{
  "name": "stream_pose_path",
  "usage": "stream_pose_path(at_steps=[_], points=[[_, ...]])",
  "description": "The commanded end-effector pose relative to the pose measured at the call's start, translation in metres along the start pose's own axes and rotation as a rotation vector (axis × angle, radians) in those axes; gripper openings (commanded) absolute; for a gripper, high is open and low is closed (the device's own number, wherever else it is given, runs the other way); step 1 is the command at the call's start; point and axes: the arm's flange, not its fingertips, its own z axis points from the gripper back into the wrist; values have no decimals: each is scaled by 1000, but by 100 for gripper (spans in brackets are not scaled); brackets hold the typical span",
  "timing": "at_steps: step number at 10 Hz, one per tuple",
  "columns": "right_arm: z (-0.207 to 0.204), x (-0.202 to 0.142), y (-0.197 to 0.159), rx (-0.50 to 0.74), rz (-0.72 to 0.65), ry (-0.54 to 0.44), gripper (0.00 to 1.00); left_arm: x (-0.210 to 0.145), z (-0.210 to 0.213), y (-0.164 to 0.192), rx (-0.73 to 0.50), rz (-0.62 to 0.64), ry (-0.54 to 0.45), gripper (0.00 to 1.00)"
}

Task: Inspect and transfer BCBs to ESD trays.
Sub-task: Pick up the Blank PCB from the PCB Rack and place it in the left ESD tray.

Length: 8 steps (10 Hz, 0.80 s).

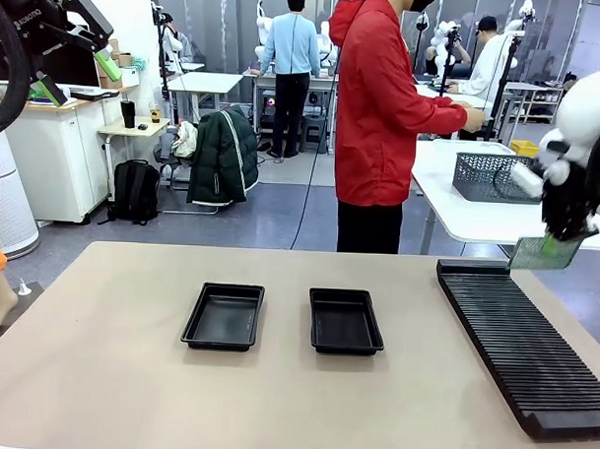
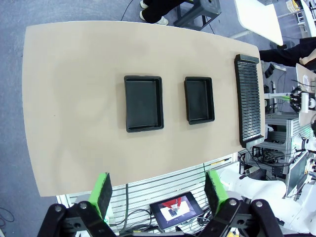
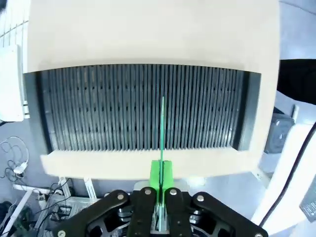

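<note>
My right claw [image 3: 161, 170] pinching a BCB [image 3: 162, 128] above the rack [image 1: 523, 331]

Right claw is clamped tight on the board's edge, and the BCB hangs upright and edge-on over the slotted rack at the table's [image 1: 98, 375] right side. My left claw [image 2: 158, 190] is spread wide, gripping nothing, high above the table. The left tray [image 1: 220, 343] and right tray [image 1: 347, 348] sit side by side mid-table, a small gap between them, well apart from the board.

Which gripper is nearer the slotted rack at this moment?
Right. The right gripper, shut on a board, hangs above the rack. The left gripper, open, is raised high at the table's left side, far from it.
</note>
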Motion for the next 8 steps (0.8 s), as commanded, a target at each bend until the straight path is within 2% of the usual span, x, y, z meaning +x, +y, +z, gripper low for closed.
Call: stream_pose_path(at_steps=[1, 5, 8], points=[[37, -3, -5, 5, -24, 2, 0, 0, -1, 2, -5, 0, -3, 100], [100, -10, -8, -19, -48, -44, 0, 0, -1, 2, -5, 0, -3, 100], [113, -11, -11, -30, -71, -49, 0, 0, -1, 2, -5, 0, -3, 100]])
